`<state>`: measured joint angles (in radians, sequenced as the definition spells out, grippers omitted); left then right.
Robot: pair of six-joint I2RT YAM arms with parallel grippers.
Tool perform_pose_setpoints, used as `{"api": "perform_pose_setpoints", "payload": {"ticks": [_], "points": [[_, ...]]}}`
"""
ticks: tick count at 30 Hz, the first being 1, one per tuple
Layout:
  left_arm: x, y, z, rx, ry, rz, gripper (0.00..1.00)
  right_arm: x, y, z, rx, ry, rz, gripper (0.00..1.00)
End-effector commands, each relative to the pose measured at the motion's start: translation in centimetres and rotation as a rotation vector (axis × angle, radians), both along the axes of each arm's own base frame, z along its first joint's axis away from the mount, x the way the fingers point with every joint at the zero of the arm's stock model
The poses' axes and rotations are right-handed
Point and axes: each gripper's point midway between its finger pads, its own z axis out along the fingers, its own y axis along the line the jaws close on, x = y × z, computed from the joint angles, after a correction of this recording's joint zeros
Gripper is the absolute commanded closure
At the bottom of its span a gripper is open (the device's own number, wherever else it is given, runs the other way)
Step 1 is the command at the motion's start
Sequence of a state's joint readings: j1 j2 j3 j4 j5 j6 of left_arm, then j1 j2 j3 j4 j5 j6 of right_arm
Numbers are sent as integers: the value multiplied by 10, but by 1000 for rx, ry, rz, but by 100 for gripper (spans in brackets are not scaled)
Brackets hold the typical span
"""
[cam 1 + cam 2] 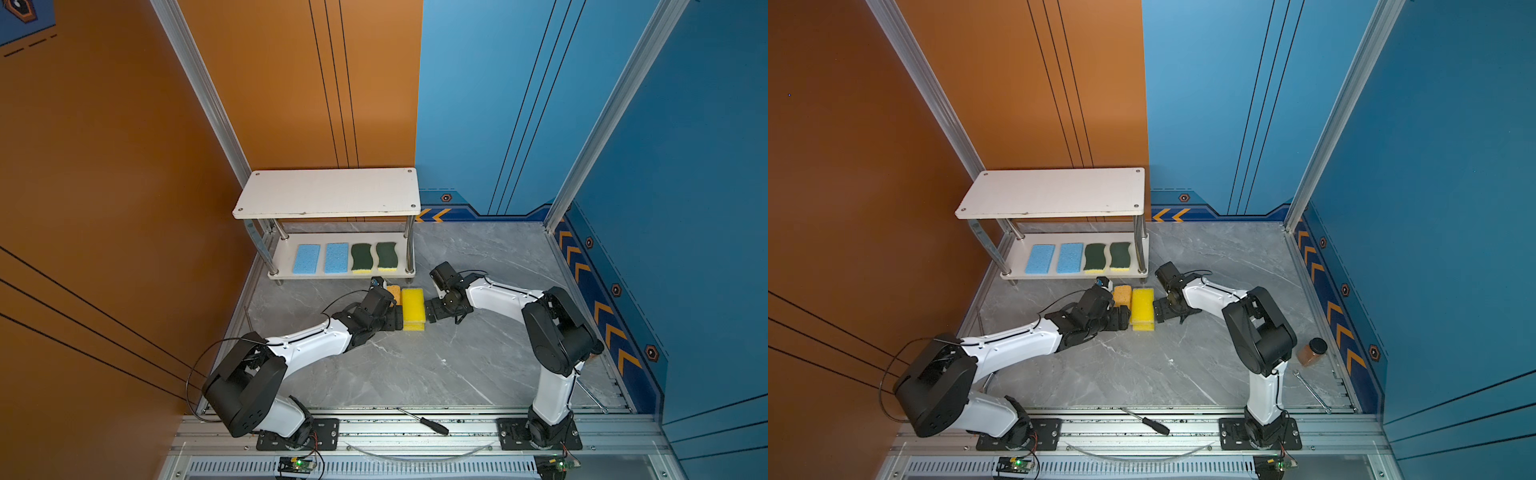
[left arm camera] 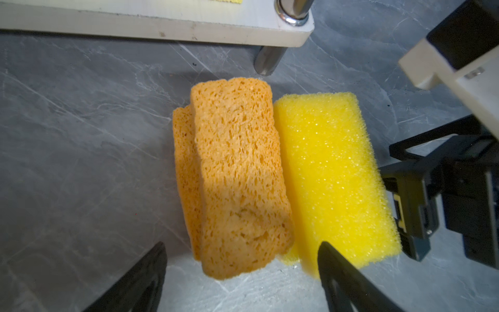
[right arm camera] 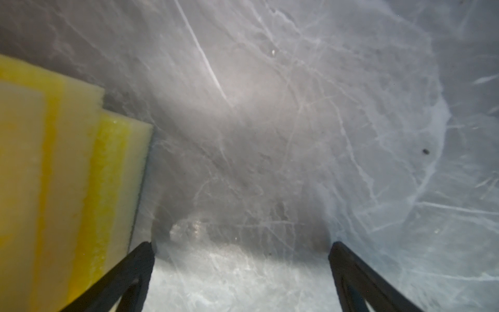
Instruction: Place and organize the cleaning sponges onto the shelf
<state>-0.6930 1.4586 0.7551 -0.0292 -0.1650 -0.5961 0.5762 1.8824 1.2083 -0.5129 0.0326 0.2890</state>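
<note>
The shelf (image 1: pixel 328 193) holds two blue sponges (image 1: pixel 306 258) and two green wavy sponges (image 1: pixel 361 257) in a row on its lower board. Two stacked orange sponges (image 1: pixel 394 292) (image 2: pixel 237 173) lie on the floor before it. They touch a stack of yellow sponges (image 1: pixel 413 305) (image 2: pixel 332 173) (image 3: pixel 67 173). My left gripper (image 1: pixel 398 318) (image 2: pixel 242 244) is open, its fingers spanning the orange stack's near end and part of the yellow stack without touching them. My right gripper (image 1: pixel 430 311) (image 3: pixel 241 243) is open over bare floor, one finger against the yellow stack's side.
A screwdriver (image 1: pixel 428 424) lies on the front rail. A brown jar (image 1: pixel 1312 352) and a wrench (image 1: pixel 1312 390) sit at the right edge behind the right arm. The shelf's chrome leg (image 2: pixel 267 60) stands just beyond the orange sponges.
</note>
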Motion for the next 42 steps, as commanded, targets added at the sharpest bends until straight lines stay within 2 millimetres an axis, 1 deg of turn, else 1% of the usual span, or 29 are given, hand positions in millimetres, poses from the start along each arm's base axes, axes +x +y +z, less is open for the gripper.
{"api": "perform_pose_setpoints", "payload": {"ticks": [1,7,12,16,21,28,38,42], "points": [[1,12,1,29,-2,38,12,1,0,8,-3,-8,-7,0],[3,10,2,33,-1,35,12,0,-3,12,-4,-13,-6,0],[5,8,0,39,3,33,12,-1,-10,16,4,-17,-20,0],[7,3,0,39,6,21,12,1,-16,23,13,-31,-28,0],[9,-1,1,40,5,14,12,0,-20,20,20,-16,-35,0],[8,1,0,45,4,16,12,-1,-13,9,-1,2,-22,0],[5,4,-3,57,12,12,12,-4,3,3,2,15,8,0],[3,8,-2,69,11,14,12,-5,11,4,7,13,22,0]]}}
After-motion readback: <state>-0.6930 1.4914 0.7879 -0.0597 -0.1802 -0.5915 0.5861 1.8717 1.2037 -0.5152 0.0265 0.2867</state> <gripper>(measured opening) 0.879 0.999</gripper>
